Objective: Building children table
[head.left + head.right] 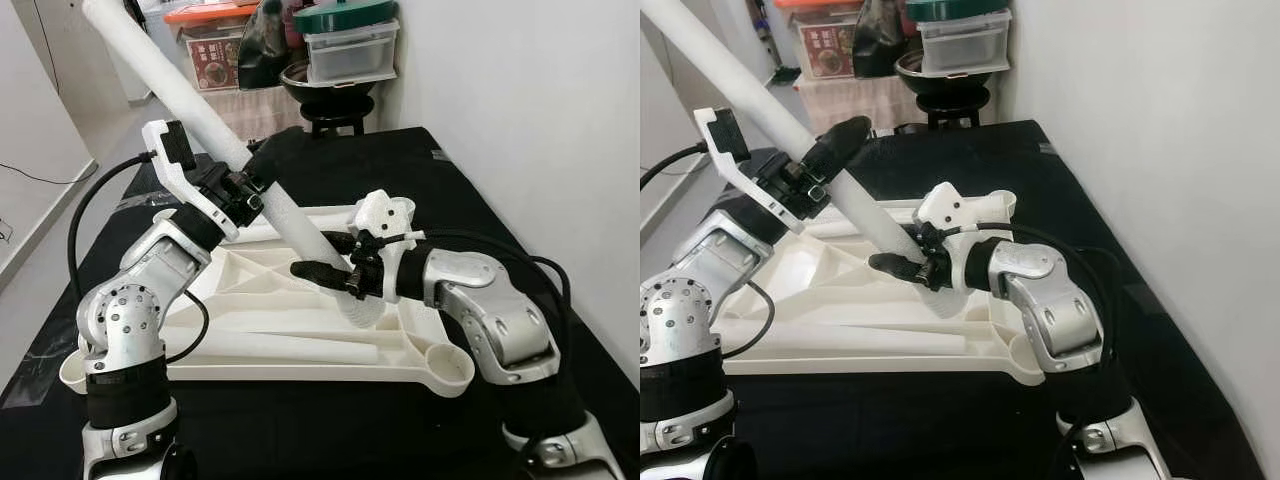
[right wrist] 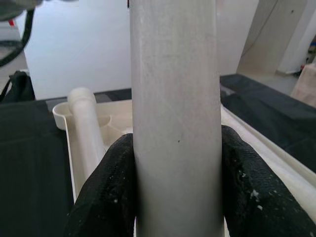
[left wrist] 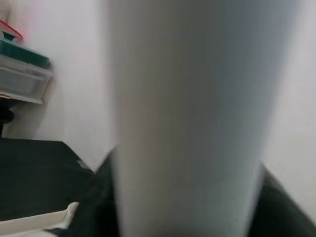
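Fitting a leg: left claw [image 1: 243,192] and right claw [image 1: 335,268] both clamp the tilted white leg [image 1: 200,110]; its lower end hangs above the upturned tabletop [image 1: 300,330]; next, upright it and press down.

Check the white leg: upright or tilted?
Tilted. The leg slants from above the tabletop up toward the robot's left, held by left pincer and right pincer.

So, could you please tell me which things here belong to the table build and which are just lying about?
Part of the job:
white table leg, gripped by the left gripper and right gripper
upturned white tabletop
second leg lying in it

Just lying about:
clear storage boxes
black bowl
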You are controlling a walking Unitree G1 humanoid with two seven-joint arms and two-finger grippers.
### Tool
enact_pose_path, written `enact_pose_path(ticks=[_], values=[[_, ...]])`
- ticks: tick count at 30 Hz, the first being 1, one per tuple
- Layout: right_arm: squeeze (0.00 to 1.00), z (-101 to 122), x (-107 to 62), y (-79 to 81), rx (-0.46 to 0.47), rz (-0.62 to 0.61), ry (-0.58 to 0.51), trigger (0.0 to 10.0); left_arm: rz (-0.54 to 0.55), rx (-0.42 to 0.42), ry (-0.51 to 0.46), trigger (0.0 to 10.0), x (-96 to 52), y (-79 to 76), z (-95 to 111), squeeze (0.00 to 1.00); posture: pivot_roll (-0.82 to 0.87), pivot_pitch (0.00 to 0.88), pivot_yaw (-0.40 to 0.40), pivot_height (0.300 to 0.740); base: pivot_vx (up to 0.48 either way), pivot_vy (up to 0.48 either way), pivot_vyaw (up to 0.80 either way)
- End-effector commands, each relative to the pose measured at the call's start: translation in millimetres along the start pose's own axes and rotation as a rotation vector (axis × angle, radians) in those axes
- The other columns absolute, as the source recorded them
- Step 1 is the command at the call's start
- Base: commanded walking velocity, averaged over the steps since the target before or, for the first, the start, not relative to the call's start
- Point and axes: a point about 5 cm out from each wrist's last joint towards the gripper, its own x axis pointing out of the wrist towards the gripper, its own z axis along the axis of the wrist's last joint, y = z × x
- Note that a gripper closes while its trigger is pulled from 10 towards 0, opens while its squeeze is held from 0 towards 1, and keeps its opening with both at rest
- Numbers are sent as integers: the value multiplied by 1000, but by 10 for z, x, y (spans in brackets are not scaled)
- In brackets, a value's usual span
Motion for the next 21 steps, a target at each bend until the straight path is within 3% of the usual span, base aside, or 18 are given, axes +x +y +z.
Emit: enact_pose_path(ticks=[1, 6, 8, 14, 15, 16, 17, 18, 19, 21], values=[[0, 30, 26, -36, 1, -35, -13, 10000, -56, -6, -5, 0, 26, -82, 37, 0, -106, 33, 88, 740, 0, 0, 0], [0, 28, 49, -31, 11, -47, -34, 10000, -90, -3, 1, 0, 38, -113, 59, 0, -106, 34, 90, 740, 0, 0, 0], [0, 60, 68, -35, 4, -82, -102, 10000, -123, 8, 16, 0, 44, -137, 59, 0, -106, 34, 89, 740, 0, 0, 0], [0, 83, 79, -38, -9, -112, -154, 10000, -155, 17, 31, 0, 50, -158, 56, 0, -107, 33, 90, 740, 0, 0, 0], [702, 64, 104, -8, 19, -73, -168, 10000, -227, 49, 68, 0, 77, -205, 61, 0, -100, 27, 91, 740, 0, 0, 0], [1000, 45, 122, 41, 56, -10, -184, 10000, -312, 86, 115, 0, 110, -259, 66, 0, -95, 23, 92, 740, 0, 0, 0], [1000, 45, 122, 41, 56, -10, -184, 10000, -312, 86, 115, 0, 110, -259, 66, 0, -95, 23, 92, 740, 0, 0, 0], [1000, 18, 143, 119, 95, 100, -185, 10000, -457, 148, 201, 0, 150, -346, 66, 0, -87, 20, 91, 740, 0, 0, 0], [1000, 9, 146, 144, 98, 136, -176, 10000, -509, 169, 232, 0, 157, -374, 61, 0, -88, 17, 91, 740, 0, 0, 0], [1000, 3, 149, 156, 99, 155, -168, 10000, -539, 180, 250, 0, 159, -389, 57, 0, -88, 17, 91, 740, 0, 0, 0]])
